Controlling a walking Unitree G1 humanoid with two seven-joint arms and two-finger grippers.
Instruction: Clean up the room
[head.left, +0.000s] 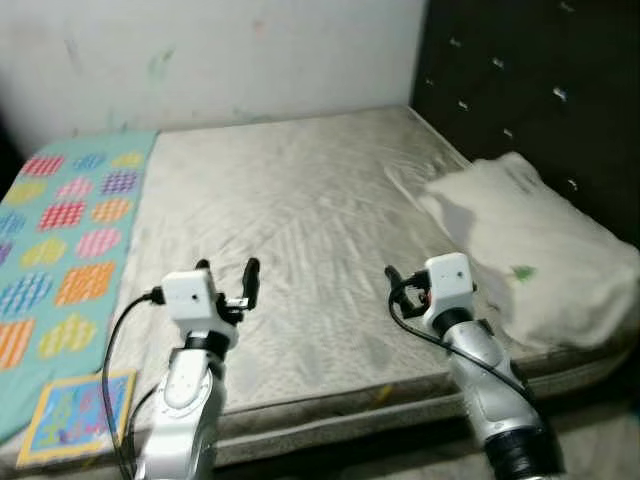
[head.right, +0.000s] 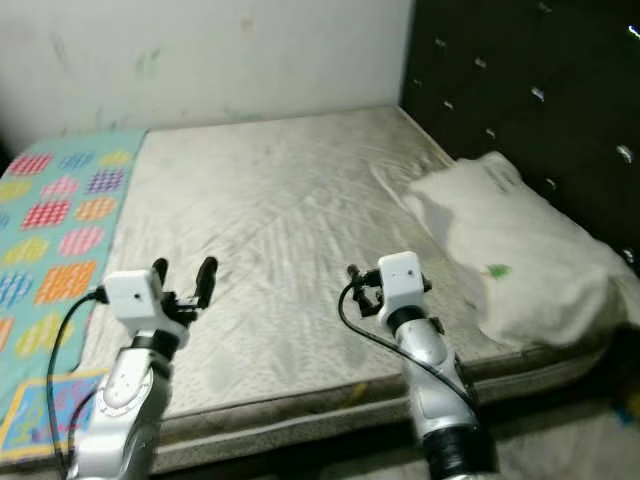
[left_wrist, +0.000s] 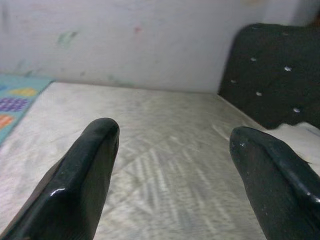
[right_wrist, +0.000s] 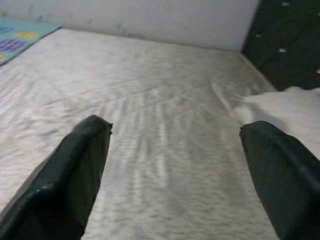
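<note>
A bare grey mattress (head.left: 300, 200) lies before me. On its right side, against the headboard, rests a white pillow (head.left: 530, 250). A teal blanket with coloured patches (head.left: 70, 240) covers the left edge. My left gripper (head.left: 228, 272) hovers over the near left part of the mattress, open and holding nothing. My right gripper (right_wrist: 175, 150) hovers over the near right part, a little short of the pillow (right_wrist: 295, 107), and is also open and holding nothing.
A dark tufted headboard (head.left: 530, 80) stands along the right side. A pale wall (head.left: 220, 50) runs behind the bed. A flat picture book with a yellow border (head.left: 75, 415) lies on the blanket at the near left corner.
</note>
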